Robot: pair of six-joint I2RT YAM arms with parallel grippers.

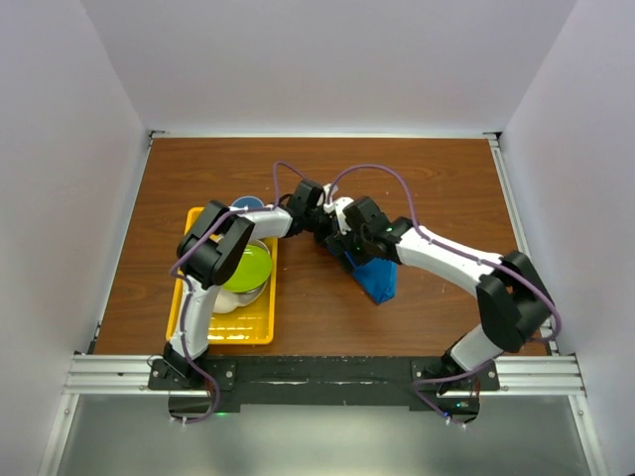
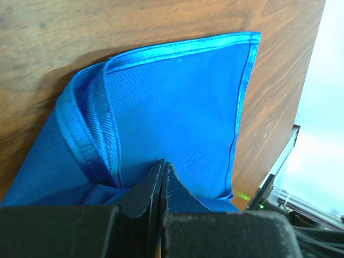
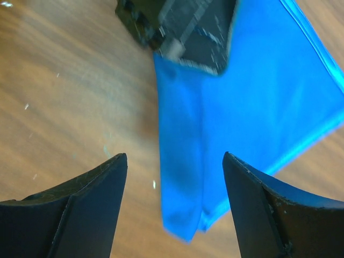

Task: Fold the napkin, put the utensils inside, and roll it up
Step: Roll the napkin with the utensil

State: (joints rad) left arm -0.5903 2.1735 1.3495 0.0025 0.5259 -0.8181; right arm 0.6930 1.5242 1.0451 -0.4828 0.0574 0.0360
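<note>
The bright blue napkin [image 1: 377, 280] lies folded in the middle of the brown table. In the left wrist view the napkin [image 2: 177, 107] shows stacked layers and shiny hems. My left gripper [image 2: 162, 164] is shut, its tips pinching the cloth near one end. In the right wrist view the napkin [image 3: 242, 102] spreads out from the left gripper's black body [image 3: 183, 27]. The right gripper [image 3: 175, 155] hovers open above its narrow folded corner, touching nothing. In the top view both grippers [image 1: 332, 230] [image 1: 352, 256] meet over the napkin's far end. The utensils are out of view.
A yellow tray [image 1: 260, 332] sits at the left, under the left arm, with a green bowl [image 1: 248, 266] and a white bowl [image 1: 228, 299] in it. A small blue cup [image 1: 246, 205] stands just beyond it. White walls enclose the table on three sides.
</note>
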